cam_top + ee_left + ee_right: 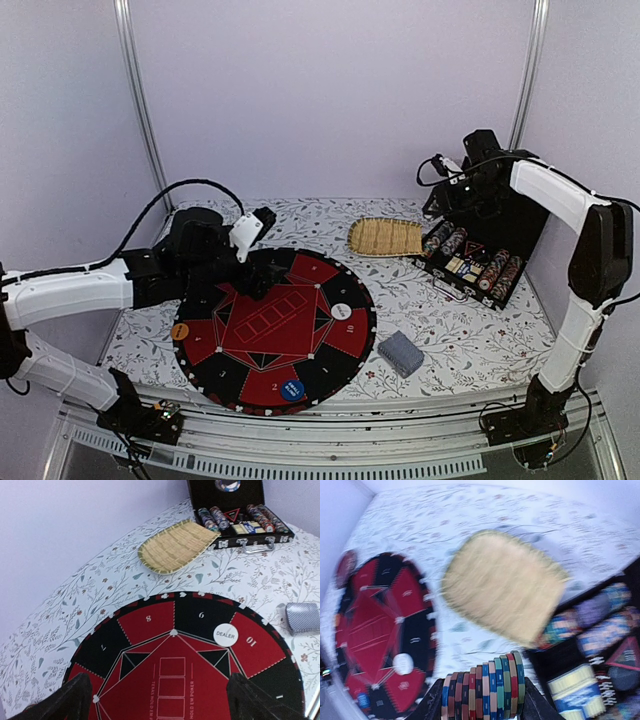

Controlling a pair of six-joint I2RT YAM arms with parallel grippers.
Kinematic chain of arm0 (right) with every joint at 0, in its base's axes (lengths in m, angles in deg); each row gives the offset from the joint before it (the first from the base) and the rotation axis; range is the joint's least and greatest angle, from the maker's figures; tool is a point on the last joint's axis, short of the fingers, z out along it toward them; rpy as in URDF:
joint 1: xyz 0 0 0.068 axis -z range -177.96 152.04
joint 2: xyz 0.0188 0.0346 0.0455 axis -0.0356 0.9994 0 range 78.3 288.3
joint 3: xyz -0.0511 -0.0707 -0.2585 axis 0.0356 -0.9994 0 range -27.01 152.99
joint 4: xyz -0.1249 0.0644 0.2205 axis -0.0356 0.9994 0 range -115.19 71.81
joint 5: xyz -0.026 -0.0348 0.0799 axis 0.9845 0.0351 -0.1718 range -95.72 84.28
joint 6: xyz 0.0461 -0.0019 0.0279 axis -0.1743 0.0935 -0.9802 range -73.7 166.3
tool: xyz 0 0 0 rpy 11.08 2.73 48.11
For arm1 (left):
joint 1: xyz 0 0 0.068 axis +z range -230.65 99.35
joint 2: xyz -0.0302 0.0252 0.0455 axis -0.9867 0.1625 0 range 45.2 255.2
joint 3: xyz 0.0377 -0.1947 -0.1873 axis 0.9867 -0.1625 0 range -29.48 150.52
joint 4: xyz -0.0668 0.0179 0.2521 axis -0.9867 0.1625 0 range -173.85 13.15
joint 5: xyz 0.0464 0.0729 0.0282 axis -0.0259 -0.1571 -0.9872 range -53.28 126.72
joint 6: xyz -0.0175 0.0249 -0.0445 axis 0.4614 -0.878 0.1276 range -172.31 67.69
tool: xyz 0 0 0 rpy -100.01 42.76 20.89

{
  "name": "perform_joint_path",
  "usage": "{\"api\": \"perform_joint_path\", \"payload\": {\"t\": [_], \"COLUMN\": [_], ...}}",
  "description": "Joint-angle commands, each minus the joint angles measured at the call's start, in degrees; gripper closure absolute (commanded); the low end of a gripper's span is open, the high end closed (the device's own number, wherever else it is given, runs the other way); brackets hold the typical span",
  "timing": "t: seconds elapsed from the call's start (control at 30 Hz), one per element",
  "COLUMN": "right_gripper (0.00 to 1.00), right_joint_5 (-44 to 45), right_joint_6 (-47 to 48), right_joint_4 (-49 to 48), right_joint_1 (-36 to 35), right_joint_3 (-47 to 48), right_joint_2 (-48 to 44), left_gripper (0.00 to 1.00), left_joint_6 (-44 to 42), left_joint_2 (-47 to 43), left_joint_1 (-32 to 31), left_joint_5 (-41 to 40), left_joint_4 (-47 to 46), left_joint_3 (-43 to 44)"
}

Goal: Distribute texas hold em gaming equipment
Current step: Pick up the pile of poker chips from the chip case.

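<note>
My right gripper (482, 702) is shut on a row of several red, blue and green poker chips (485, 687), held edge-on in the air near the open black chip case (475, 262); the view is blurred. In the top view the right gripper (440, 195) hangs above the case's left end. My left gripper (162, 702) is open and empty, over the red middle of the round poker mat (270, 330). A white DEALER button (225, 634), an orange button (181, 331) and a blue button (292, 390) lie on the mat. A grey-blue card deck (400, 353) lies right of the mat.
An oval straw tray (386, 237) lies at the back between mat and case; it also shows in the left wrist view (175, 547) and the right wrist view (505, 585). The case (235, 515) holds more chip rows and cards. The floral cloth (450, 320) covers the table.
</note>
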Motion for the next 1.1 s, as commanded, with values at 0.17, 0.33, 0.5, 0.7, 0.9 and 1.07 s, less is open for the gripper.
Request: {"api": "perform_joint_path", "payload": {"t": [0.17,0.33,0.5,0.7,0.9,1.07], "right_gripper": [0.98,0.98,0.98,0.98,0.98,0.98], "right_joint_5": [-27.6,-30.2,-31.5,-31.6,-31.7,-31.7], "right_joint_6": [-18.1,-26.1,-30.9,-33.0,-34.2,-33.5], "right_joint_4": [-19.8,-30.3,-37.4,-40.3,-41.9,-41.3], "right_joint_1": [-8.0,-11.0,-13.3,-13.3,-13.6,-14.1], "right_joint_3": [-16.6,-21.0,-23.0,-22.9,-23.6,-24.9], "right_joint_2": [-2.8,0.7,4.4,9.0,10.0,9.8], "left_gripper": [0.02,0.02,0.02,0.02,0.13,0.23], "left_joint_6": [-7.0,-7.6,-9.2,-9.4,-8.3,-7.0], "left_joint_2": [15.0,26.8,33.8,43.4,50.6,52.6], "left_joint_1": [-3.2,-3.5,-3.8,-4.0,-3.8,-2.9], "left_joint_5": [9.5,13.9,19.1,16.4,13.9,14.4], "left_joint_4": [-6.2,-4.3,-5.0,-5.0,-2.5,-3.0], "left_joint_3": [11.6,19.9,23.3,30.6,37.4,38.9]}}
